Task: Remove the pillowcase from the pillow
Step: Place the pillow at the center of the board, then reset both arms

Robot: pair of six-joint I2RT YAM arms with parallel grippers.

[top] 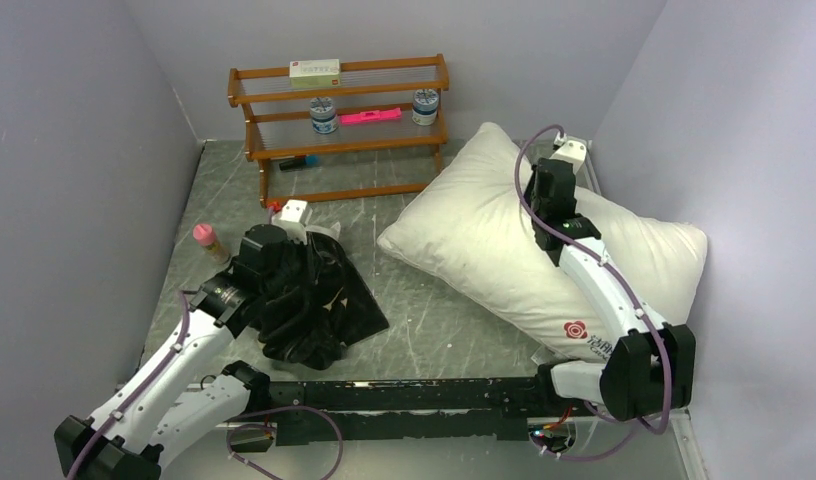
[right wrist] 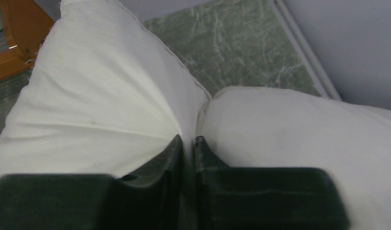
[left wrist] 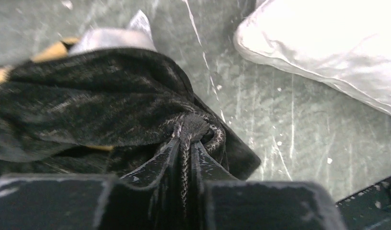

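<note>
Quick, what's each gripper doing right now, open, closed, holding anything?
Left gripper: closed on a fold of the black plush tan-printed pillowcase.
Right gripper: closed, pinching the plump white fabric pillow.

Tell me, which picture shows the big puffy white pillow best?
The top view: the plump white fabric pillow shows nearly whole there, red logo included, with only the right arm across it. The right wrist view shows just a fold pinched by the right gripper; the left wrist view catches one corner.
</note>
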